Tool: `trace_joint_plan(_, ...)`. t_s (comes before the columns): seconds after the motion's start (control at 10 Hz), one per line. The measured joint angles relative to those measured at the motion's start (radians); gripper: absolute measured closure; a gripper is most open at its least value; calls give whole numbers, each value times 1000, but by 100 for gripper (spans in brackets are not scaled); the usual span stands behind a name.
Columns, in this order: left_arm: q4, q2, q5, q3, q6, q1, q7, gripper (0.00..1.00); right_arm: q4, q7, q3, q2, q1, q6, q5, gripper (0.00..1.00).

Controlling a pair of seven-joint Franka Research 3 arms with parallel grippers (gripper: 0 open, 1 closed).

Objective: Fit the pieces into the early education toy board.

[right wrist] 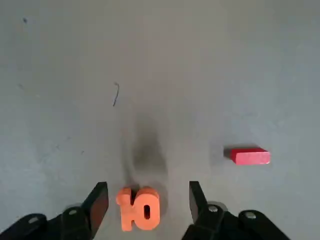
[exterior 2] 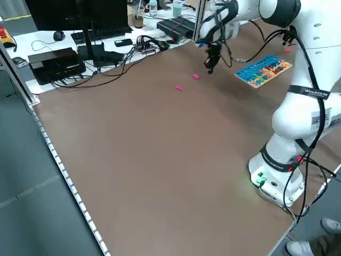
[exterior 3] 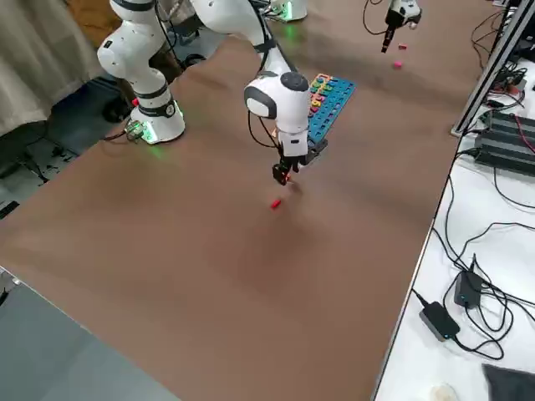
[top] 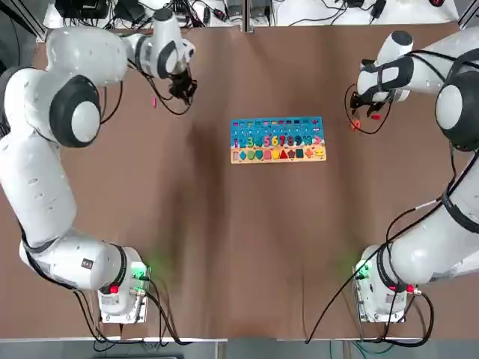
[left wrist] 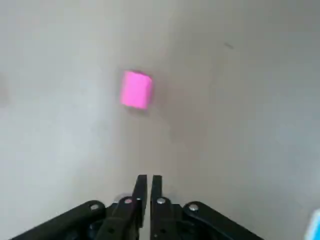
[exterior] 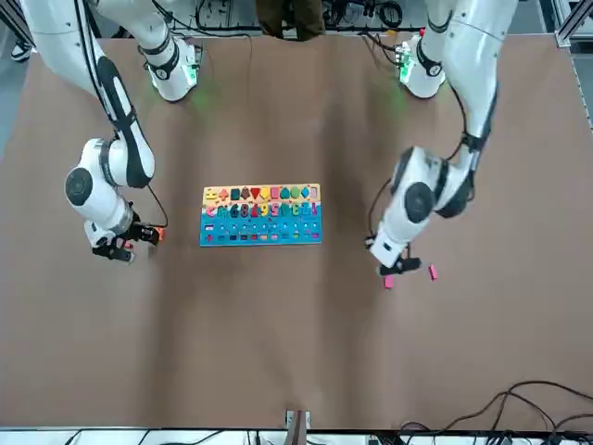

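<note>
- The early education toy board (top: 278, 139) lies flat on the desk (top: 224, 239) between the two arms, its blue part away from the robot and its pale strip nearer, presumably so that both arms can reach it.
- The left tool (left wrist: 150, 176) is slightly open and holds nothing. It hangs low on the board's left side, with one pink bar (exterior: 387, 282) just by it and another pink bar (exterior: 433, 273) a little apart. That placing suggests that a pick is being set up (a narrow opening would suit so slim a bar).
- The right tool (right wrist: 148, 183) is open wide, on the board's right side, with the orange piece (right wrist: 140, 209) between its fingers. No grip shows, so the spread probably leaves room to close around it.
- A red bar (right wrist: 251, 156) lies on the desk near the orange piece, outside the right tool's fingers. All four loose pieces are off the board, still to be fitted.
- The orange piece has a numeral-like outline (perhaps a 5 or a joined 10; its exact sign is uncertain), so its turn will likely matter when it meets its slot.
- Across the board's middle runs a row of coloured numerals, with 3, 5, 6, 7, 8 and 9 readable; shapes fill the strip. No brand name can be read.
</note>
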Motion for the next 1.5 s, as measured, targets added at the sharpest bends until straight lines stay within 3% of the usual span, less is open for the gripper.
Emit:
trace_joint_plan(0.2,6,5,25,-1,8,63,42,78,-29,0,7,2,6,45,0,26)
trace_joint_plan(0.5,113,83,26,-6,12,42,38,61,-50,0,9,2,19,68,0,26)
trace_joint_plan(0.6,143,112,26,-6,12,36,38,49,-52,0,9,2,23,68,0,27)
trace_joint_plan(0.9,176,167,56,-6,14,40,39,45,-76,0,9,2,25,84,0,34)
trace_joint_plan(1.5,202,203,61,-7,34,29,39,46,-86,0,8,-3,25,91,0,44)
